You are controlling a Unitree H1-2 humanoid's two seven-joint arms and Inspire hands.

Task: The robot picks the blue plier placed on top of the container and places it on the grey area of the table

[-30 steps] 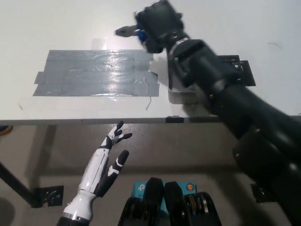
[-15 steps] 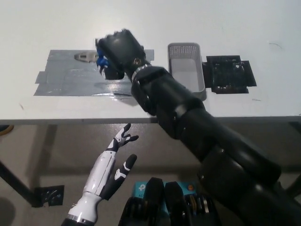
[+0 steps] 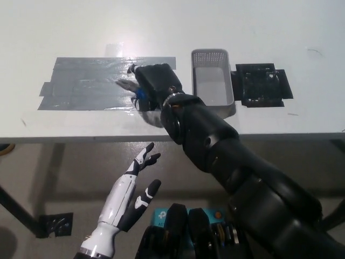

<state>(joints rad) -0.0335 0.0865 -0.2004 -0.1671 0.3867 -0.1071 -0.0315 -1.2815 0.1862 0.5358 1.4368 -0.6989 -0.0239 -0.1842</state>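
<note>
On the table [image 3: 280, 32], the grey area [image 3: 81, 81] lies left of the container [image 3: 213, 81]. Right hand [image 3: 153, 86], low over the area's right end, is closed around the plier [image 3: 132, 89]. Left hand [image 3: 137, 189] rests below, fingers spread, empty. Risk: releasing this near the edge could land the plier off the grey. No legible writing.

Bright overhead light, glare on tape [image 3: 108, 78]
</note>
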